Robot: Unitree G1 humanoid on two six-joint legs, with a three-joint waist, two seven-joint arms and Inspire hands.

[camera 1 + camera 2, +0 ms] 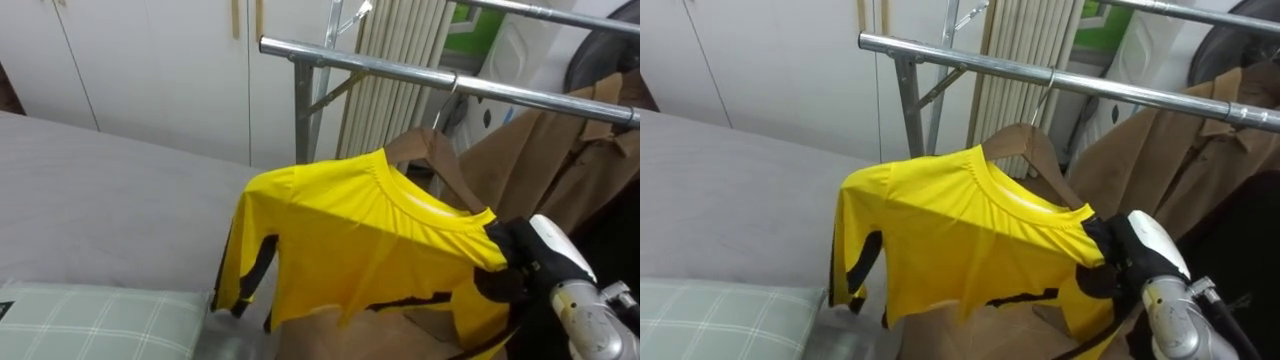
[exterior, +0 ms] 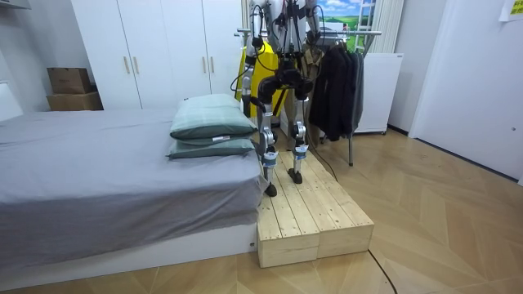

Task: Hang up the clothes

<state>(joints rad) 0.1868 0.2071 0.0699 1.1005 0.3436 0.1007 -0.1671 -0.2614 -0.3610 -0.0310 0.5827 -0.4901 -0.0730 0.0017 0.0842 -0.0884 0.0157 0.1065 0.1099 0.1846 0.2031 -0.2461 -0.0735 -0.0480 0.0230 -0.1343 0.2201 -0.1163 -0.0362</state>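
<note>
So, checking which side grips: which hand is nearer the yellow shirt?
Right. The right hand clutches the yellow shirt at its shoulder; the left hand hangs lower at the robot's side, apart from it.

The yellow shirt (image 1: pixel 370 240) is smooth cloth with a soft shine. The hanger (image 1: pixel 447 172) is smooth brown wood. The rail (image 1: pixel 400 72) is shiny bare metal. The brown coat (image 1: pixel 560 150) and the grey bed sheet (image 1: pixel 100 200) are dull cloth. The platform (image 2: pixel 310 212) is pale wood planks.
</note>
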